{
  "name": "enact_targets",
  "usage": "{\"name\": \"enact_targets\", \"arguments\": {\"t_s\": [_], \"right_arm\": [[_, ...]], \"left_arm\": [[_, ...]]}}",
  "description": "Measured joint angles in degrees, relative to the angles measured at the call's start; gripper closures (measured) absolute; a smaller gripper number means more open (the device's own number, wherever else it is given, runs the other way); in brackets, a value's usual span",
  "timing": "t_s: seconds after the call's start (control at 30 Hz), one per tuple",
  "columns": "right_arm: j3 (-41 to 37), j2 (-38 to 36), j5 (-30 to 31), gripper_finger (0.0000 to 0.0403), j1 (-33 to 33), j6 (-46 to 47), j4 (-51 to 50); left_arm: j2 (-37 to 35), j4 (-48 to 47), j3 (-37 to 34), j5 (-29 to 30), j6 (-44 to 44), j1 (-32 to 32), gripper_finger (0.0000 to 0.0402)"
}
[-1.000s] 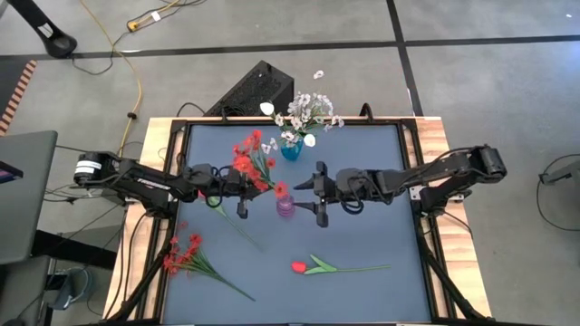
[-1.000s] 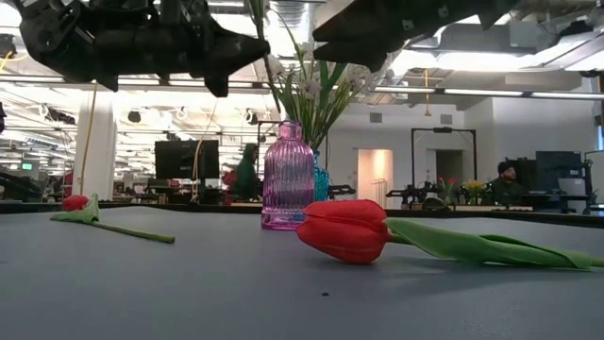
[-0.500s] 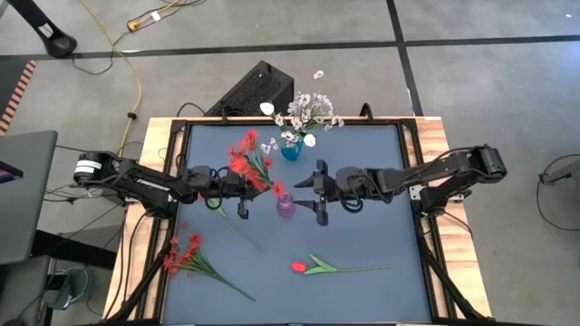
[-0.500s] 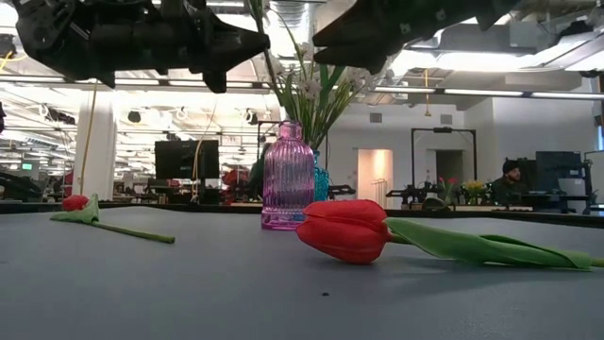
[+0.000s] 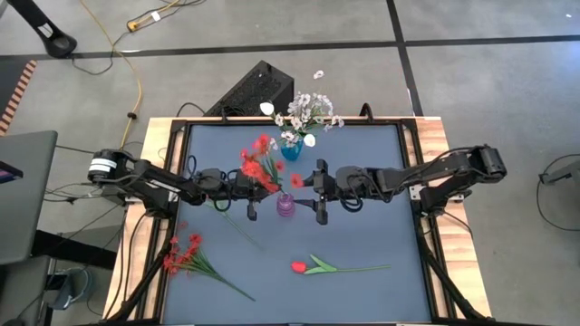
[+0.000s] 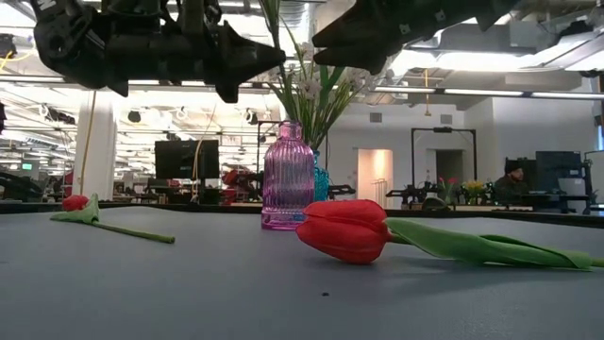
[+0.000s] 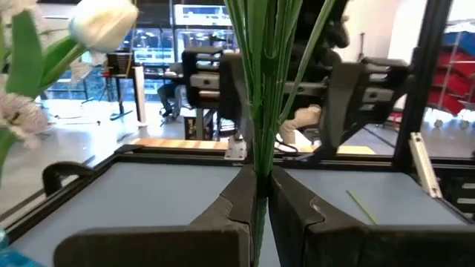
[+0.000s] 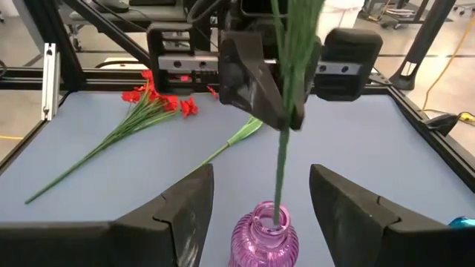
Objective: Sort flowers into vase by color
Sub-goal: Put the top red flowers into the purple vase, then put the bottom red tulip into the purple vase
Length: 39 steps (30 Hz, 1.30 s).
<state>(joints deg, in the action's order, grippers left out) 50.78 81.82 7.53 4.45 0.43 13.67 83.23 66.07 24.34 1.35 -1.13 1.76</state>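
My left gripper (image 5: pixel 261 188) is shut on a red spray flower (image 5: pixel 263 167) and holds it over the purple vase (image 5: pixel 285 206). The spray's stem end (image 8: pixel 276 211) reaches into the vase's mouth. My right gripper (image 5: pixel 308 192) is open just right of the vase and above it; its fingers (image 8: pixel 185 215) stand on either side of the vase without touching it. A blue vase (image 5: pixel 291 150) behind holds white flowers (image 5: pixel 306 110). A red spray (image 5: pixel 186 254) and a red tulip (image 5: pixel 299 266) lie on the mat. My left gripper pinches the spray's bundled green stems (image 7: pixel 260 159) between its two fingers, below the blooms. The fingers come level from the table's left and lie across the stems. The spray stands nearly upright, blooms up, with its lower end in the purple vase's mouth.
Another flower's stem and leaf (image 5: pixel 237 225) lie on the mat below my left arm; its red bud shows in the low view (image 6: pixel 75 201). A black box (image 5: pixel 258 89) sits behind the table. The table frame's rails (image 5: pixel 419 172) border the mat.
My left gripper has gone toward the table's right edge, toward the purple vase, still shut on the red spray. The spray's blooms have moved right with it and now stand closer over the vase.
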Motion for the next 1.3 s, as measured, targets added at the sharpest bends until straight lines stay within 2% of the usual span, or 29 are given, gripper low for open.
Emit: {"name": "enact_targets", "arguments": {"t_s": [0.5,0.87,1.07,1.3], "right_arm": [[0.00,0.00,0.00,0.0154,-0.11,-0.23,0.02],[-1.44,0.00,0.00,0.0154,-0.01,0.84,-0.33],[-2.78,0.02,0.00,0.0154,-0.13,2.02,0.61],[-2.86,0.02,0.00,0.0154,-0.11,2.60,1.41]], "left_arm": [[-0.70,-5.57,0.00,0.55,-1.07,0.00,0.0390],[-0.66,-7.46,0.00,0.86,-1.29,0.17,0.0371],[-0.66,-11.14,0.40,-0.54,-2.32,1.22,0.0330],[-0.71,-25.32,6.43,-8.04,-1.39,3.19,0.0263]]}}
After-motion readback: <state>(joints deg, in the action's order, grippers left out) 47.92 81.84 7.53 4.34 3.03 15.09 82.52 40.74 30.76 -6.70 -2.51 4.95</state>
